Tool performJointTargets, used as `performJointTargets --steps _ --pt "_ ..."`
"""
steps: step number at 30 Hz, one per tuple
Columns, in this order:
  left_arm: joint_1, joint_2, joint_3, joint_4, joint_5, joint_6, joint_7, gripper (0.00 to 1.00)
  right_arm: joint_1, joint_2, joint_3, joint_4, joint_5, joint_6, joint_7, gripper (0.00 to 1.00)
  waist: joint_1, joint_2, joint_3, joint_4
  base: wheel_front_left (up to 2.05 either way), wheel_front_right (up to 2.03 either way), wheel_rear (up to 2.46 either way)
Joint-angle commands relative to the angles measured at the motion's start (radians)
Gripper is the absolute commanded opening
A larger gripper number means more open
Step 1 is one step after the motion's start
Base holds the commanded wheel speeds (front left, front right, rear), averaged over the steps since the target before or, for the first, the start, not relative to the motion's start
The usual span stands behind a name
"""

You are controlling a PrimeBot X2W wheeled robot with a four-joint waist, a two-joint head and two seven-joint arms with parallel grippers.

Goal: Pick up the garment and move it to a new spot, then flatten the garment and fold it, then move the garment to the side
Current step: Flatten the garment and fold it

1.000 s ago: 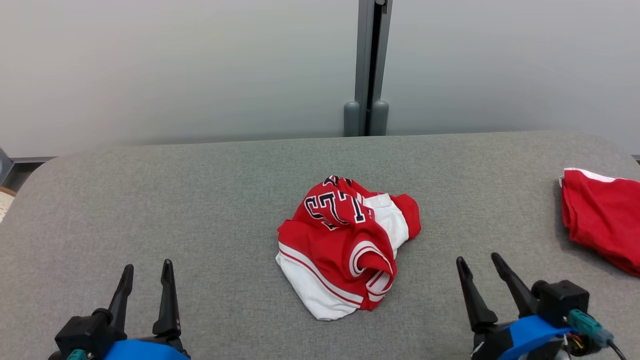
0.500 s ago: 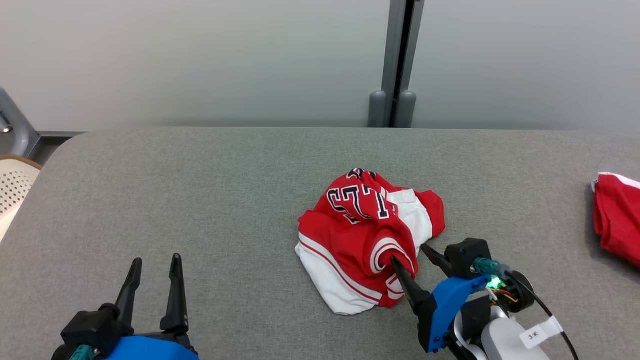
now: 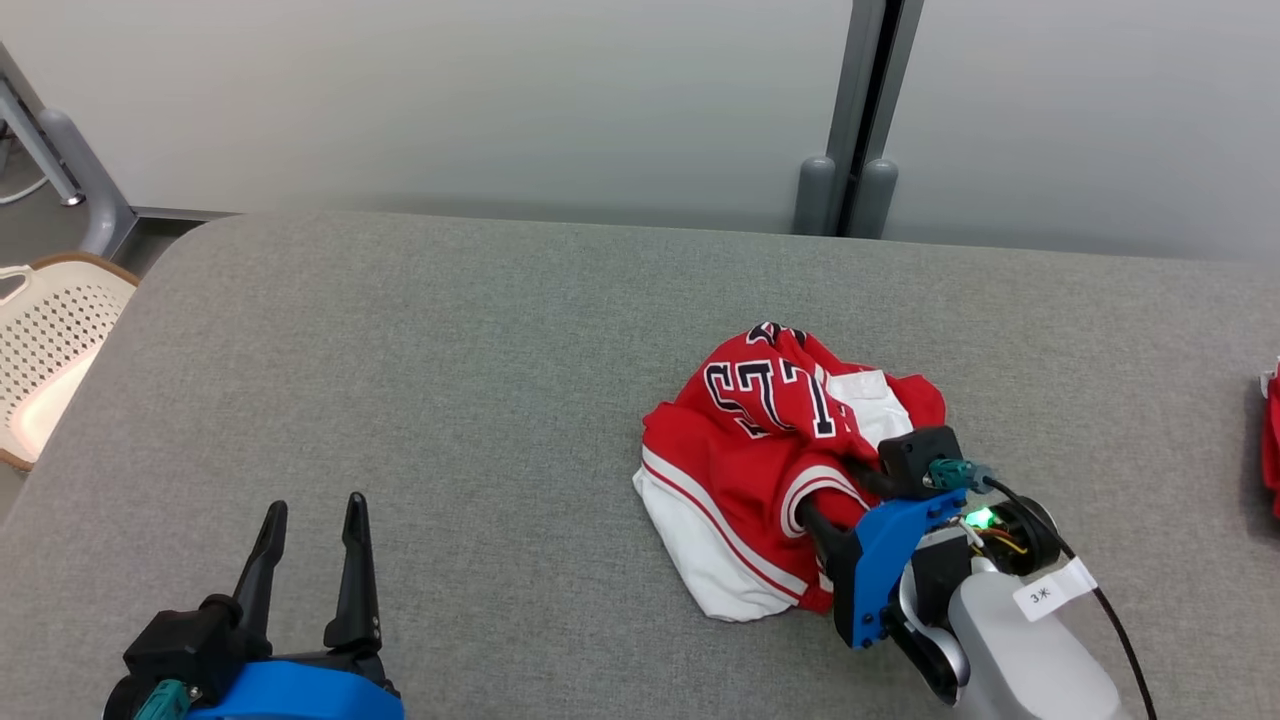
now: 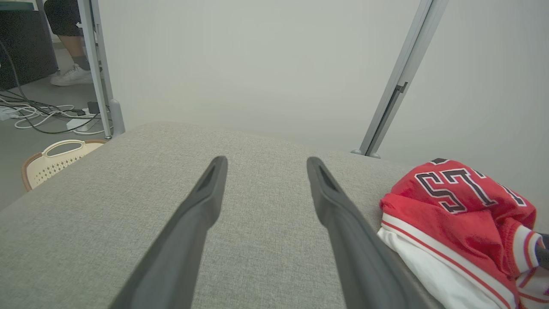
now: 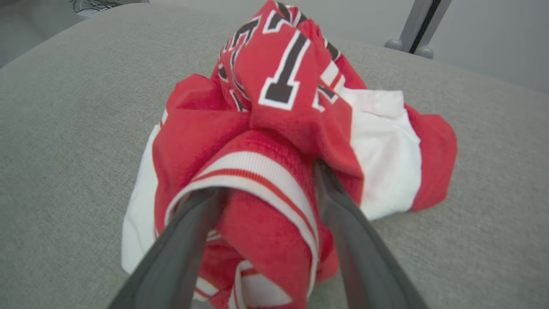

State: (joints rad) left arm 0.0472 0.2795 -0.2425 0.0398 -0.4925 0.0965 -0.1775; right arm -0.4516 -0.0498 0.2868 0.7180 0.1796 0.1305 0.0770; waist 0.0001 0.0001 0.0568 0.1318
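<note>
Here, surface: grey table (image 3: pixel 400 350).
Room: pale wall (image 3: pixel 450 100).
Left wrist view: sneaker (image 4: pixel 70 76), upper left.
Left gripper (image 3: pixel 315 502): released.
Right gripper (image 3: pixel 832 490): spread astride jersey (image 3: pixel 740 450).

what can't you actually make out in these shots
- right gripper: tips buried in a fold of the garment, head and right wrist views; contact underneath hidden.
- garment lettering: creases swallow part, every view.
- red cloth: cut off by the head view's right edge.
- person's leg: cut by left wrist view's top edge.

Spread left claw (image 4: pixel 266 159), crumpled garment (image 4: pixel 463 214) alongside
</note>
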Motion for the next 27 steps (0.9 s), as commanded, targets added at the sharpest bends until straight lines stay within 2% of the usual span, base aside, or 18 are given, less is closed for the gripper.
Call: performJointTargets --steps 1,2,7,13,20,27 --pt "-0.016 0.002 -0.001 -0.002 -0.002 0.001 -0.004 1.0 -0.021 -0.001 0.001 0.006 0.008 0.001 -0.008 0.84 -0.0001 -0.0001 0.001 0.003 0.0 0.0 0.0" --pt "-0.017 0.002 -0.002 -0.001 -0.002 0.002 -0.005 1.0 -0.03 -0.001 0.005 0.016 0.015 0.001 -0.019 0.0 -0.0001 -0.0001 0.002 0.006 0.0 0.0 0.0" --pt "-0.022 0.002 -0.001 0.0 -0.004 0.007 -0.01 1.0 -0.071 -0.001 0.008 0.029 0.048 0.001 -0.096 0.0 -0.0001 -0.0001 -0.004 0.013 0.0 0.0 0.0" --pt "-0.005 0.011 0.007 -0.01 -0.007 0.013 -0.016 1.0 -0.121 -0.001 0.015 -0.065 0.049 0.001 -0.178 0.0 -0.0001 -0.0001 -0.025 0.009 0.0 0.0 0.0" --pt "0.007 0.02 0.012 -0.035 -0.005 0.022 -0.016 1.0 -0.246 -0.001 0.085 -0.207 0.046 0.001 -0.168 0.0 -0.0001 -0.0001 -0.041 0.002 0.0 0.0 0.0" --pt "0.016 0.026 0.006 -0.055 -0.002 0.028 -0.011 1.0 -0.413 -0.001 0.176 -0.294 0.146 0.001 -0.173 0.0 -0.0001 -0.0001 -0.044 -0.003 0.0 0.0 0.0"
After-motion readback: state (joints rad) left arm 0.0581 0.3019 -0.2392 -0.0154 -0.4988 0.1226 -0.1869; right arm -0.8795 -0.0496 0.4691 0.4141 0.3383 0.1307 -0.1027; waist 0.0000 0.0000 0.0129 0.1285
